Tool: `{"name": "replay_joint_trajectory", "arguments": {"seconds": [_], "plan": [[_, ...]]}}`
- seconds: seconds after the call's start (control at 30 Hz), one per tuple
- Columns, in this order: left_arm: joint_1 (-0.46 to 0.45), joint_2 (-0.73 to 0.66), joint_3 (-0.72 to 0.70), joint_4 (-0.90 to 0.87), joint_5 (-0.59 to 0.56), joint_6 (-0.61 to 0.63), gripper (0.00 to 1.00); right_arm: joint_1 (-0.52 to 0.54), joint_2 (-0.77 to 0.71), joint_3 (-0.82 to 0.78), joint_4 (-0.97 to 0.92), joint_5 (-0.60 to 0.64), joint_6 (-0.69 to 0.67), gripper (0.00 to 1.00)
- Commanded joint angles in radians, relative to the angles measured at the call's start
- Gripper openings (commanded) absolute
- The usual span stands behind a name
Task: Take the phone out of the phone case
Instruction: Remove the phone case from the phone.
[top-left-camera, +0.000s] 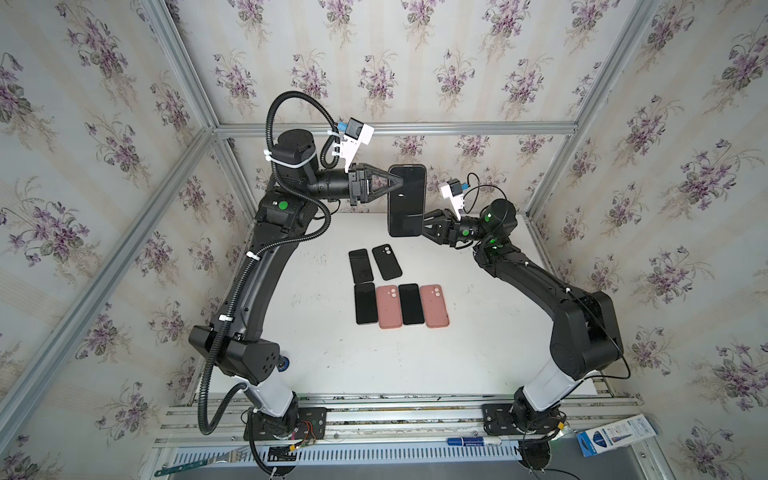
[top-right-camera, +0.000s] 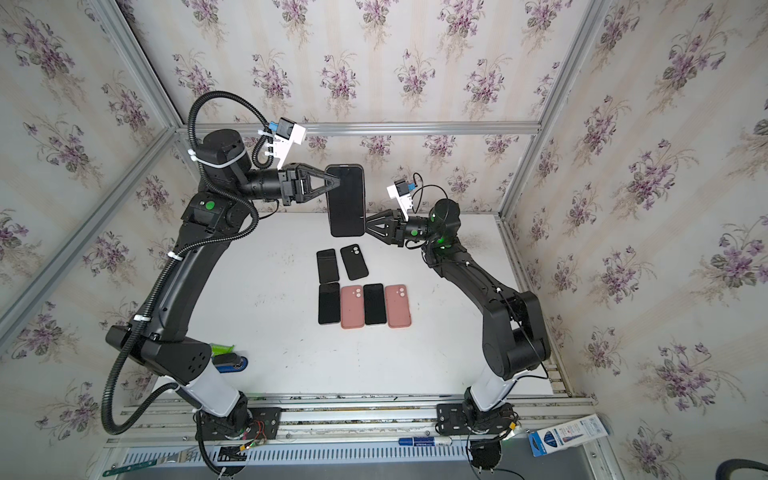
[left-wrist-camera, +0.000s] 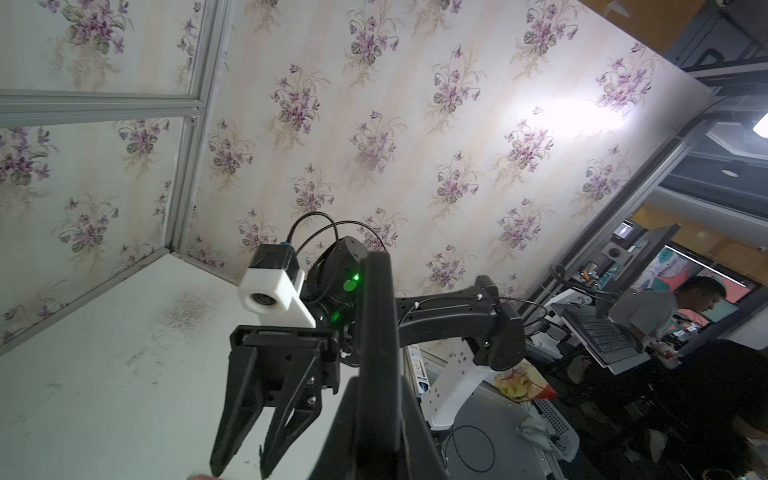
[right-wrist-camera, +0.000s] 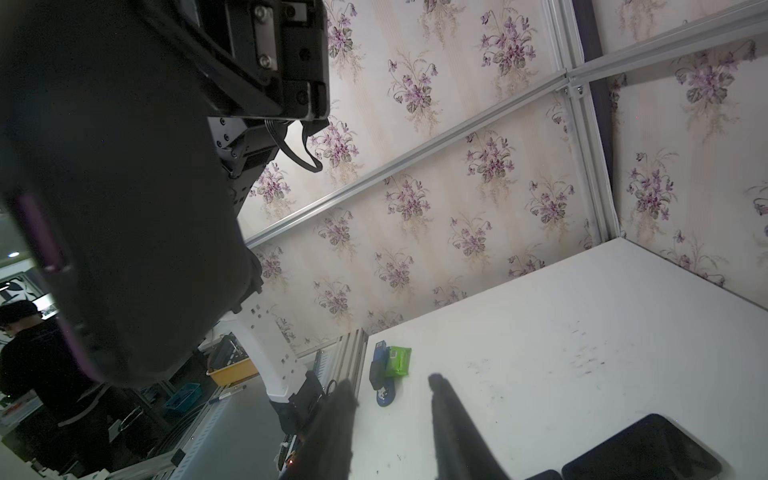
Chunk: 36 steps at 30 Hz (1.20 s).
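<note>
Nearest on the bench (top-left-camera: 478, 332), two dark phones (top-left-camera: 365, 303) and two pink cases (top-left-camera: 389, 306) lie in a row, with one dark phone and one black case (top-left-camera: 387, 262) behind. Farther back, up in the air, the left tool (top-left-camera: 400, 183) clamps the cased phone (top-left-camera: 407, 199) at one side. The right tool (top-left-camera: 426, 224), jaws narrowly apart and empty, is at its opposite edge.

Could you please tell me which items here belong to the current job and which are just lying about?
In the job: cased phone, left end effector gripping it, right end effector beside it.
Lying about: marker, blue box, green packet.
</note>
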<state>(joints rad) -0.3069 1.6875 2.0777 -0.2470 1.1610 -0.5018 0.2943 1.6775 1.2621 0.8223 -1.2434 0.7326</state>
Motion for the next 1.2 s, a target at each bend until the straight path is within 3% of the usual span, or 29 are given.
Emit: {"name": "replay_joint_trajectory", "arguments": {"seconds": [0.0, 0.1, 0.23, 0.37, 0.53, 0.77, 1.17], "plan": [[-0.004, -0.005, -0.002, 0.121, 0.019, -0.076, 0.0, 0.0, 0.006, 0.014, 0.052, 0.026, 0.003, 0.35], [0.004, 0.01, 0.016, 0.148, -0.024, -0.154, 0.0, -0.001, -0.003, 0.006, 0.06, 0.034, 0.007, 0.37], [0.006, 0.049, 0.055, 0.291, -0.078, -0.413, 0.0, -0.003, -0.052, -0.031, 0.065, 0.055, 0.028, 0.48], [0.017, 0.089, 0.067, 0.323, -0.158, -0.646, 0.0, -0.003, -0.13, -0.08, 0.07, 0.186, 0.106, 0.54], [0.014, 0.095, -0.053, 0.544, -0.217, -0.929, 0.0, 0.01, -0.186, -0.052, -0.132, 0.326, 0.23, 0.54], [0.013, 0.093, -0.087, 0.545, -0.244, -0.972, 0.0, 0.064, -0.245, -0.053, -0.09, 0.389, 0.285, 0.6], [0.009, 0.087, -0.108, 0.569, -0.249, -0.981, 0.0, 0.067, -0.257, -0.068, 0.031, 0.409, 0.377, 0.61]]}}
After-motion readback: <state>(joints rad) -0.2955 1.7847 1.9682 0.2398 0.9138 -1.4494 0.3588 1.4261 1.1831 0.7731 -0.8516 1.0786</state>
